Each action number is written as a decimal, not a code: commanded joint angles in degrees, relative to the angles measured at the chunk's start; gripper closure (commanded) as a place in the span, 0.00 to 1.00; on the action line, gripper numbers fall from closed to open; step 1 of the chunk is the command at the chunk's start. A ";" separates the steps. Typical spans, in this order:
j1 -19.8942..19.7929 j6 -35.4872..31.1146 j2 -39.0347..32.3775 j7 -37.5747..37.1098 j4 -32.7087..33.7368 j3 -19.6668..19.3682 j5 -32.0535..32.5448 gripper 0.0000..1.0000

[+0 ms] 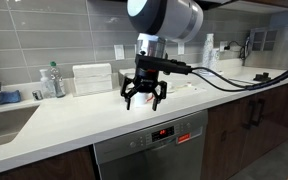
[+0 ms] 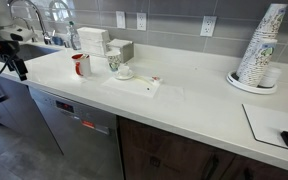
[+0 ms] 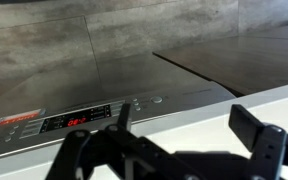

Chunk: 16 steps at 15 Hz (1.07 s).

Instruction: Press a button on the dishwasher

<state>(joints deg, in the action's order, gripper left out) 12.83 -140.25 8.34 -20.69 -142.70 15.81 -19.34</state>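
Observation:
The dishwasher (image 1: 152, 155) is a grey steel front under the white counter, with a dark control strip and a small red lit display (image 1: 164, 133). It also shows in an exterior view (image 2: 76, 130). In the wrist view the control strip (image 3: 84, 115) shows the red display (image 3: 74, 121) and round buttons (image 3: 144, 100). My gripper (image 1: 144, 97) hangs open and empty over the counter's front edge, above the dishwasher. It sits at the far left of an exterior view (image 2: 16, 62). Its two fingers are spread wide in the wrist view (image 3: 189, 128).
The white counter (image 1: 74, 110) holds a sink (image 1: 4, 120), bottles (image 1: 52, 82) and a white box (image 1: 92, 78). An exterior view shows a white and red mug (image 2: 80, 65), a cup on a mat (image 2: 122, 70) and stacked paper cups (image 2: 259, 50). Dark brown cabinet doors (image 1: 249, 125) flank the dishwasher.

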 commanded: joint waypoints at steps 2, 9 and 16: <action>2.57 -4.27 -1.40 -1.05 -1.31 2.79 5.00 0.00; 4.93 -17.90 -4.74 -3.86 -7.42 5.21 5.88 0.39; 4.26 -32.93 -10.67 -7.70 -12.21 4.73 10.26 0.94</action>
<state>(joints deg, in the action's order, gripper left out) 17.54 -167.95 0.13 -24.07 -153.35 20.89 -13.74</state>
